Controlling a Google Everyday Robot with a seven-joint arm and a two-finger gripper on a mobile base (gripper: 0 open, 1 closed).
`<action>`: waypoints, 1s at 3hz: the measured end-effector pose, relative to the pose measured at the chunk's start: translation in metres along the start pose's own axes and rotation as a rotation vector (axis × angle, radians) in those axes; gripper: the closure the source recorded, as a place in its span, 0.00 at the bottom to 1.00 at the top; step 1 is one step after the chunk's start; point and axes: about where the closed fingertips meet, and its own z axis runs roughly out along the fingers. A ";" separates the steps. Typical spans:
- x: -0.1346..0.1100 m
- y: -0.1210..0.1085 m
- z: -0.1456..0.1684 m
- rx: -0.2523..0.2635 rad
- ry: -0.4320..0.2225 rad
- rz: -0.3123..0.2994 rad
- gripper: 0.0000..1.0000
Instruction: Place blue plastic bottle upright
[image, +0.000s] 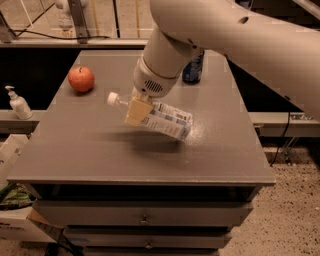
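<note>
The blue plastic bottle (167, 120), clear with a white cap and a pale blue-and-white label, hangs tilted above the grey table (100, 155). Its cap points up and to the left and its base is low on the right. Its shadow lies on the table beneath it. My gripper (137, 111) comes down from the big white arm and is shut on the bottle near its neck. A tan finger pad (135, 113) shows on the near side of the bottle.
A red apple (81, 78) sits at the table's back left. A dark blue soda can (192, 71) stands at the back, partly behind the arm. A white pump dispenser (17, 104) stands on a ledge to the left. Drawers (144, 219) are below the tabletop.
</note>
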 end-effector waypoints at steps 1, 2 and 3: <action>-0.035 -0.002 -0.012 -0.009 -0.217 0.020 1.00; -0.052 -0.002 -0.028 -0.004 -0.422 0.064 1.00; -0.059 0.000 -0.042 -0.002 -0.604 0.120 1.00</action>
